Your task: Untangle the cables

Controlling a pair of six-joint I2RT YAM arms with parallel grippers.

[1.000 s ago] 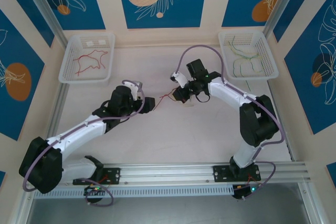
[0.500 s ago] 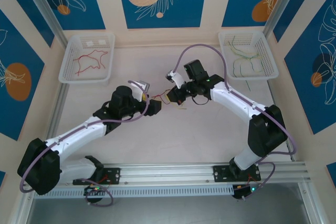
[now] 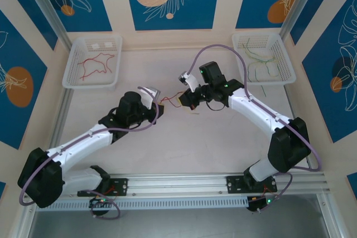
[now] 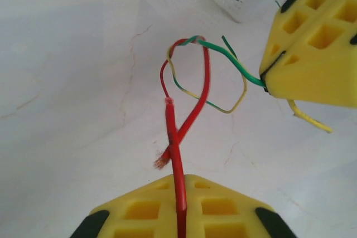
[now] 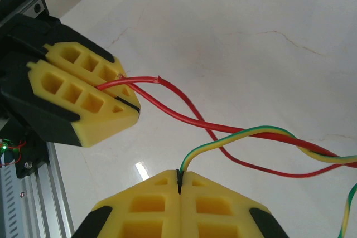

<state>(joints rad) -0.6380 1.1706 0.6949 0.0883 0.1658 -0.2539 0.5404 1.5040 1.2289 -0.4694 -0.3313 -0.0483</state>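
- A pale, marble-look worktop (image 3: 184,154) sits inside a booth with blue and cream walls, seen from above.
- Two white and black arms reach in from the near edge and meet near the middle of the worktop: the left arm (image 3: 89,137) from the left, the right arm (image 3: 256,110) from the right.
- The left jaws are closed tight on a red cable (image 4: 177,154). It runs up out of the seam between their yellow pads (image 4: 139,213).
- The right jaws are closed on a green-and-yellow cable (image 4: 228,59), which leaves the seam between their own pads.
- The two sets of jaws are near each other but not touching, and the two cables span the gap between them over the middle of the worktop.
- From the left wrist, the red cable bends into a narrow loop that crosses over itself. At the top of that loop it twists together with the green-and-yellow cable, which makes a wider loop beside it.
- A frayed red end (image 4: 162,163) lies just beside the crossing.
- A white basket (image 3: 72,62) in the far left corner holds loose red cables (image 3: 95,65).
- A second white basket (image 3: 281,73) in the far right corner holds green cables (image 3: 262,65).
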